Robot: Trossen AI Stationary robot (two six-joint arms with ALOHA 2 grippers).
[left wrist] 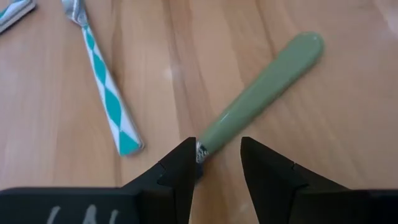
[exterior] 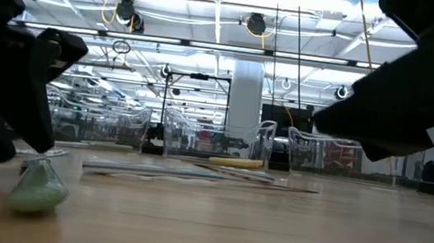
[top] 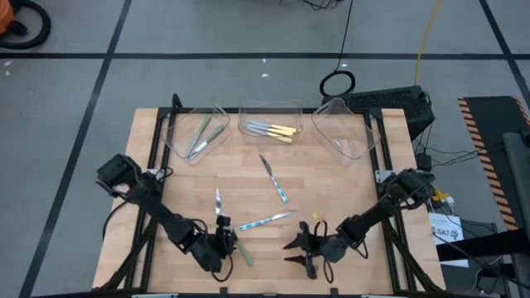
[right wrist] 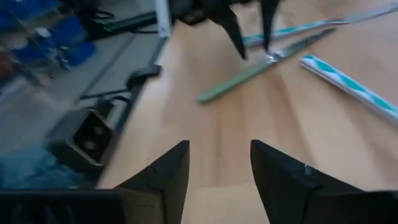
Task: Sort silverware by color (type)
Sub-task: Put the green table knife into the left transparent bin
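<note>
A green-handled utensil [top: 247,252] lies flat on the wooden table near its near edge, its silver end [top: 219,203] pointing toward the far side. My left gripper [left wrist: 217,158] is open and low over it, one finger on each side of the neck where the green handle [left wrist: 261,93] meets the metal. The handle's rounded end [exterior: 39,187] rests on the table. My right gripper [top: 300,248] is open, to the right of the left one, and holds nothing. Two teal-patterned utensils [top: 267,221] [top: 276,184] lie mid-table. My left gripper comes from above, its fingers across the green utensil's neck [left wrist: 202,148]. One finger [left wrist: 183,165] stands right against the neck, the other is apart from it. I cannot tell whether it touches. The utensil lies flat on the table.
Three clear trays stand along the far edge: the left one [top: 175,136] holds green-handled utensils, the middle one [top: 248,108] yellow-handled ones, and nothing shows in the right one [top: 364,136]. A teal handle [left wrist: 109,93] lies close beside the left gripper. Teal-patterned utensils lie between the grippers and the trays.
</note>
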